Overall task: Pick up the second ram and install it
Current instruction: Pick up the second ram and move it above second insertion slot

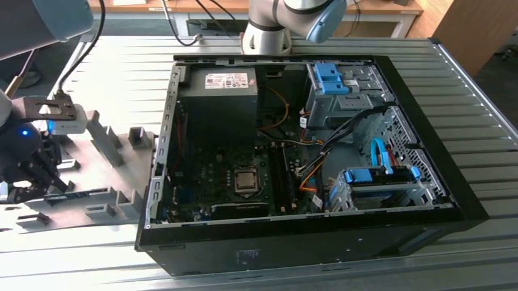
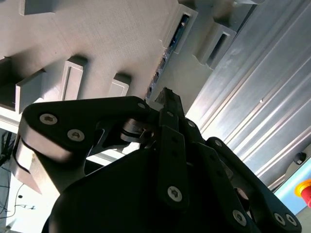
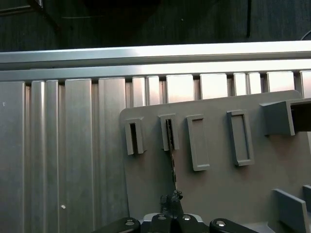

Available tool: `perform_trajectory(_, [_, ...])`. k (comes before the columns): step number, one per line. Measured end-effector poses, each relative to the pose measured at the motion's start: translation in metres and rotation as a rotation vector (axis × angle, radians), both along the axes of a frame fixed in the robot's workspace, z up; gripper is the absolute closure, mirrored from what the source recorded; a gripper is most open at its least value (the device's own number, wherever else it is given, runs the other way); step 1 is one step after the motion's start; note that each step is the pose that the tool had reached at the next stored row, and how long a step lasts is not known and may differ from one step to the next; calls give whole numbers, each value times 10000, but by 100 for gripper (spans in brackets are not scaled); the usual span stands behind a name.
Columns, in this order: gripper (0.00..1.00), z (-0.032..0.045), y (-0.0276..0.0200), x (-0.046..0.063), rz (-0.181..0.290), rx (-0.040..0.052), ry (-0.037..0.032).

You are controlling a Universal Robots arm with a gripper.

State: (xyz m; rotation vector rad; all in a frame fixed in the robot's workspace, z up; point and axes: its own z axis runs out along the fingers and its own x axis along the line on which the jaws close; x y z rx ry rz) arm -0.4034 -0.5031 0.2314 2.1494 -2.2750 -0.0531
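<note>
Second ram (image 3: pixel 171 160) stands edge-on in its slot on grey holder plate (image 3: pixel 218 189) (first wrist view); in second wrist view, fingers (image 2: pixel 170 126) closed above its edge. No grip yet, ram apparently not yet lifted clear; install outstanding. Open PC case (image 1: pixel 421 145) lies well apart on table (image 1: pixel 113 79), w/ holder blocks (image 1: pixel 109 142) btwn.

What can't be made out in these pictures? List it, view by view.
- First wrist view: the long, narrow blue-green circuit-board stick stands edge-on in the grey plastic holder tray, so its chips and label are hidden.
- Second wrist view: the black gripper covers the stick's near end.
- Exterior view: the memory slots in the black computer case are too small and dark to judge.
</note>
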Motion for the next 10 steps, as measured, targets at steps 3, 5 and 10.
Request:
perform_trajectory(3, [89,0,0,0,1,0,0])
perform_trajectory(5, [89,0,0,0,2,0,0])
perform_trajectory(10, [76,0,0,0,3,0,0])
